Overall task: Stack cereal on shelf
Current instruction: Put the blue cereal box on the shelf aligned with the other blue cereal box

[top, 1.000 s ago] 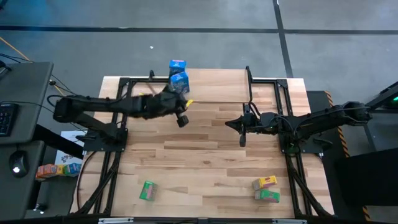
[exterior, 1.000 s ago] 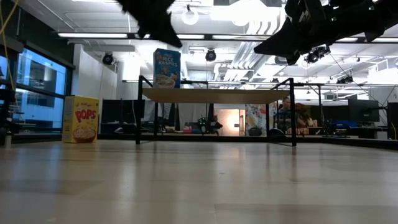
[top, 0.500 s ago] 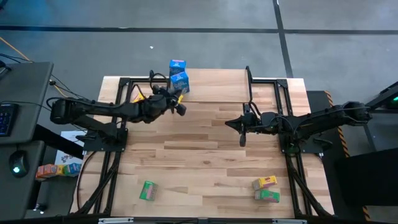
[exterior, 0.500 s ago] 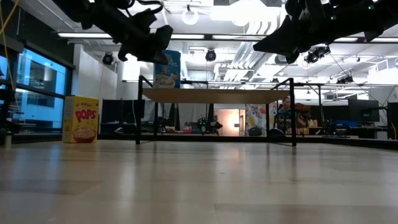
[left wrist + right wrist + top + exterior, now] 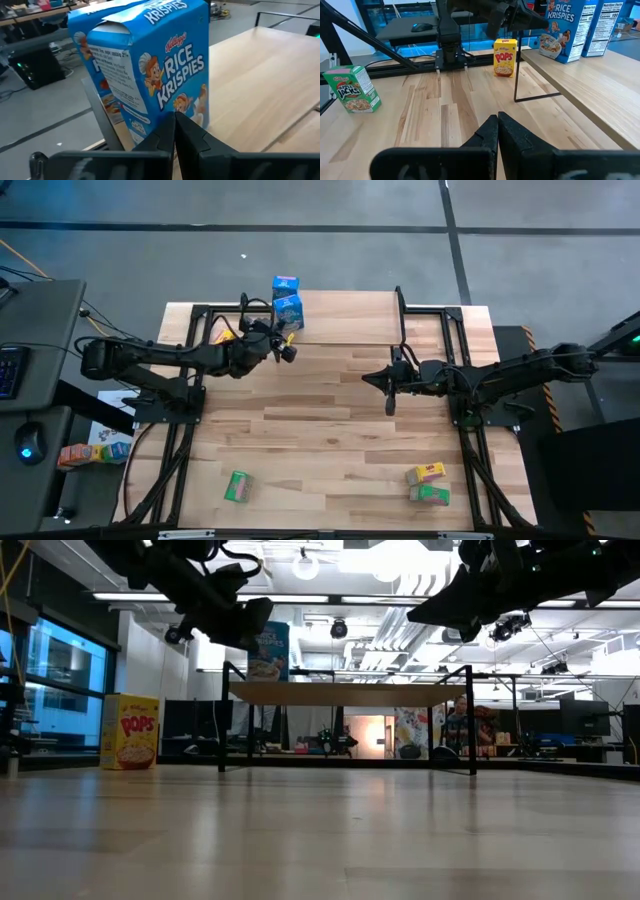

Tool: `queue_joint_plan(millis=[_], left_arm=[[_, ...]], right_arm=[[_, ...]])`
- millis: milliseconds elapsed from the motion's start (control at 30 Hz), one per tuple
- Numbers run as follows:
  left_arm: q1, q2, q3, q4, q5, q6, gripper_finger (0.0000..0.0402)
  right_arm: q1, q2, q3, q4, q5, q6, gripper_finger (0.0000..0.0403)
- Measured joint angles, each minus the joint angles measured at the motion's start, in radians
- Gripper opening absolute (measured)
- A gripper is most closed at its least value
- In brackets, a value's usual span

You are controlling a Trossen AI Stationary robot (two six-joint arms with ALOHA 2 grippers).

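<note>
Two blue Rice Krispies boxes [image 5: 288, 310] [image 5: 285, 283] stand upright on the left end of the shelf [image 5: 350, 320], a light board on black legs [image 5: 345, 693]. My left gripper [image 5: 287, 352] hovers shut just before the nearer blue box [image 5: 165, 65], its fingertips close to the lower front face [image 5: 175, 120]. My right gripper [image 5: 389, 404] hangs shut over the table's right middle [image 5: 497, 117]. A yellow Pops box [image 5: 130, 730] stands on the table left of the shelf [image 5: 505, 58]. A green box [image 5: 238, 486], another yellow one [image 5: 425, 473] and a second green one [image 5: 430, 494] lie near the near edge.
Black arm frames [image 5: 175, 410] [image 5: 470, 420] run along both sides of the table. The wide middle of the tabletop [image 5: 320, 430] is bare wood. A desk with a keyboard stands off the table's left side [image 5: 20, 370]. Room furniture shows beyond the far edge.
My left gripper has moved toward the table's far-left, up to the blue boxes, and has come down somewhat in the low view. My right arm has kept still. The boxes have not moved.
</note>
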Motion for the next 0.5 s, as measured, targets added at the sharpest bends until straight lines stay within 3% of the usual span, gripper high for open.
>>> queue_joint_plan(millis=[500], left_arm=[[0.036,-0.020,0.000,-0.041,0.042,-0.016,0.0000]], right_arm=[[0.000,0.000,0.000,-0.009,0.000,0.003,0.0000]])
